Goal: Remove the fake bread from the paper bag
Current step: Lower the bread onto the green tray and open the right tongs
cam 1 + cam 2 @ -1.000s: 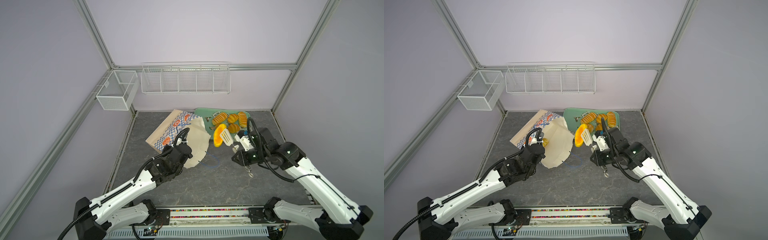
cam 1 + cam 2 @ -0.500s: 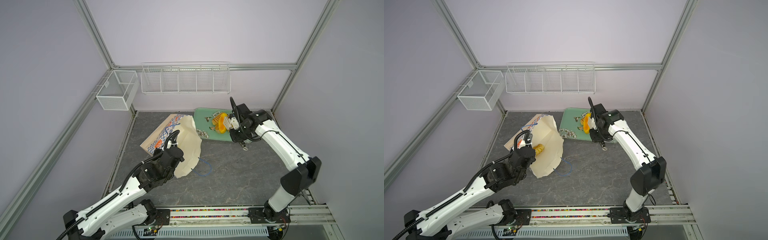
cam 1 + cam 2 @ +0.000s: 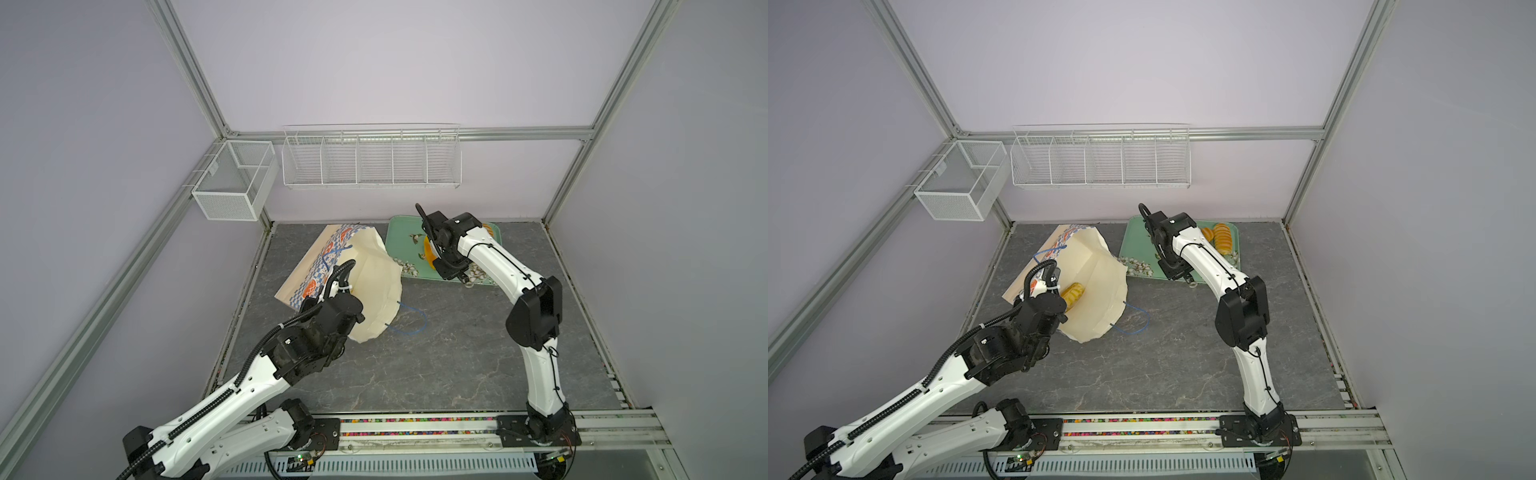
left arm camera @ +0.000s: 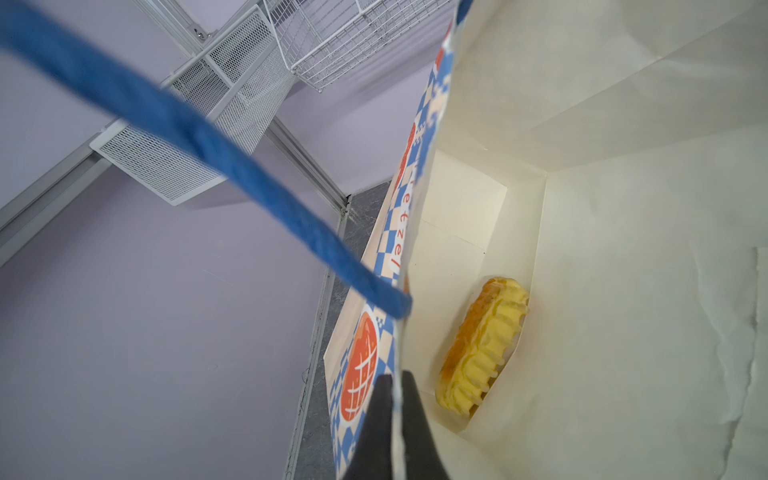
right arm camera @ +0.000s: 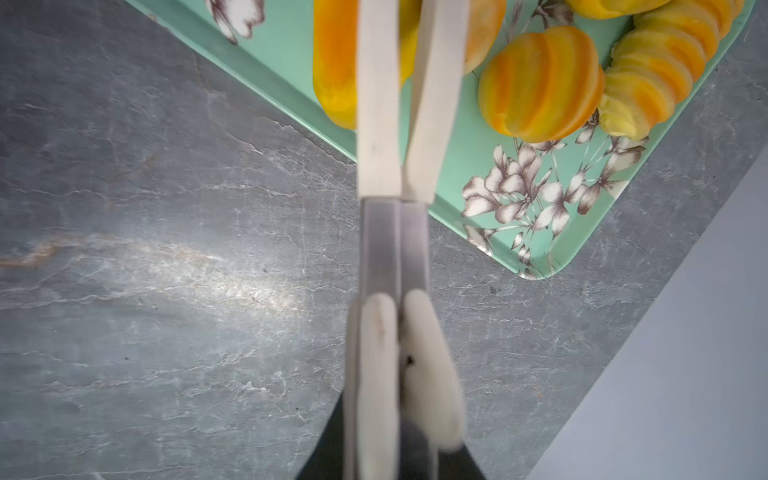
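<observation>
Paper bag, top views: we hold the paper bag [image 3: 376, 286] tipped over at far left; our right arm [image 3: 490, 257] reaches far, over the green tray [image 3: 401, 228].
Left wrist: our left gripper [image 4: 392, 386] pinches the bag's rim; one fake bread [image 4: 484, 345] lies deep inside.
Right wrist: our right gripper [image 5: 397, 432] squeezes the tongs [image 5: 392, 241]; we think a bread is being put down.
Next: loosen the tongs, then reach them into the bag.

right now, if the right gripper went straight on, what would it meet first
Probably the long bread over the green tray: the tongs held in the right gripper point there, tips either side of it. Height is unclear.
</observation>
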Tool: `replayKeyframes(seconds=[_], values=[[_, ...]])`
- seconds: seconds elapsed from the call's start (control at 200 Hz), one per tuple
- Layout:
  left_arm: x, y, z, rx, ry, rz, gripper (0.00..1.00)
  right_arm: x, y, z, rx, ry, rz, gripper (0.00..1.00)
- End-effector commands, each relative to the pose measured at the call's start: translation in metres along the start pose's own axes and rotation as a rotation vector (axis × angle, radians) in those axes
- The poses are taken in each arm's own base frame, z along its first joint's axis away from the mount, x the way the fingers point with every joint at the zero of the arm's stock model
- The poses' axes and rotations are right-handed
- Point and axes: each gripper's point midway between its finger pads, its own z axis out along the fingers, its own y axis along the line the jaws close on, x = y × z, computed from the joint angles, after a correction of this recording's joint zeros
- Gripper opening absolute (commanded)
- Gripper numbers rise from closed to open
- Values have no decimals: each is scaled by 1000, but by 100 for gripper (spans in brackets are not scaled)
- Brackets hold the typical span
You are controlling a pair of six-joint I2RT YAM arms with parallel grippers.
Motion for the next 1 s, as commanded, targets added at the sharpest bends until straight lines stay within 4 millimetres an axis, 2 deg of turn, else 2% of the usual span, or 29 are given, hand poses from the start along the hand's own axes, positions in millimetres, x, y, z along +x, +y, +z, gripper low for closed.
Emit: replayKeyframes(seconds=[0.0,0.195,0.295,0.385,0.595,0.8,0.995], values=[[-1,3,3,-20,-1,-6,0,2,-6,2,78,34,-54,8],[3,0,8,-18,13,3,0,-1,8,25,85,84,-84,15],[4,-2,9,-16,16,7,0,-3,14,30,77,96,-87,20],[5,-2,10,-20,20,9,0,-7,19,26,57,77,-80,28],[7,-4,13,-20,30,14,0,-13,38,17,-35,46,-60,37],[10,-2,13,-21,34,19,0,-13,67,12,-195,47,-30,38],[13,2,11,-24,32,10,0,-8,85,8,-256,51,-17,37]])
